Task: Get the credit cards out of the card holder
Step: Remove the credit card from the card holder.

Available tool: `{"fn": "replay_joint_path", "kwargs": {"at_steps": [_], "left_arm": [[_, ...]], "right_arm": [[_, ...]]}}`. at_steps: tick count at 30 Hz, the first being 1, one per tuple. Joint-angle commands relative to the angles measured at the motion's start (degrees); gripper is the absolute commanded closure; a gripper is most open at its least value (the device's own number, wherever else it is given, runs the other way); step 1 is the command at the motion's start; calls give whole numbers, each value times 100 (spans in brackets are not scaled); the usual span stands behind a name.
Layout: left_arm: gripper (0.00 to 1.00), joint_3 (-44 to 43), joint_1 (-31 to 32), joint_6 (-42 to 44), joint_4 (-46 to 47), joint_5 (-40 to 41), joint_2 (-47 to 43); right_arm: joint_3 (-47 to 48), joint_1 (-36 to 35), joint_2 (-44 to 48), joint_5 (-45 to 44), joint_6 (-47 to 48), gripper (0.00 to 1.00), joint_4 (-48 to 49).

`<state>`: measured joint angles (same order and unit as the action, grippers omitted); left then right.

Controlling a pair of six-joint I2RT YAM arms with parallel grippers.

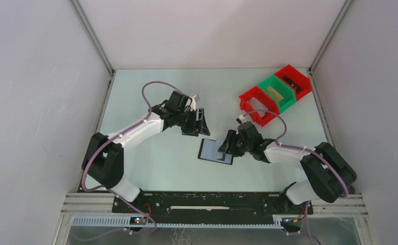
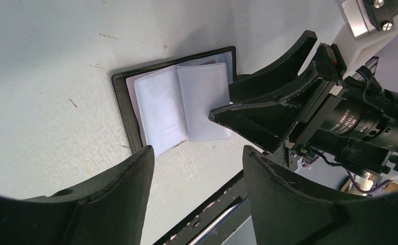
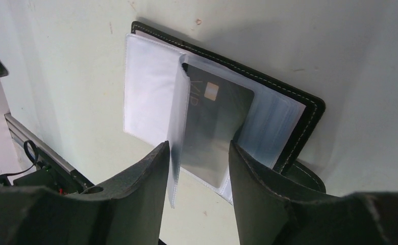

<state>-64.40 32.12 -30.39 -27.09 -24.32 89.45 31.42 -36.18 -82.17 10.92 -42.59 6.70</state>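
From above, the card holder [image 1: 209,151] lies open mid-table, with my right pincer [image 1: 226,146] over its right edge and my left pincer [image 1: 199,122] apart beyond it; my left wrist shows fingers spread, hovering near the holder; my right wrist shows fingers spread astride a sleeved credit card [image 3: 212,127].

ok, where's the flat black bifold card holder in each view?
Top external: card holder mid-table, at right gripper.
Left wrist: card holder upper centre, lying open.
Right wrist: card holder centre, seen close up.
Shared landmark: right gripper at its edge.
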Motion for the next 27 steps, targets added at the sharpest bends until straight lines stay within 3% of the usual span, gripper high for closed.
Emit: {"fn": "replay_joint_path", "kwargs": {"at_steps": [1,15,24,27], "left_arm": [[31,155,5,141,104,19,-207],[31,178,-44,224,-112,329,-440],[29,439,-644,253,-296,538,-1077],[28,494,-707,248,-297,539,-1223]], "right_arm": [[303,-171,-49,-10,-35,45,149],[1079,-484,-649,284,65,46,284],[2290,-795,-1909,745,39,46,377],[2292,-797,-1717,673,93,47,273]]}}
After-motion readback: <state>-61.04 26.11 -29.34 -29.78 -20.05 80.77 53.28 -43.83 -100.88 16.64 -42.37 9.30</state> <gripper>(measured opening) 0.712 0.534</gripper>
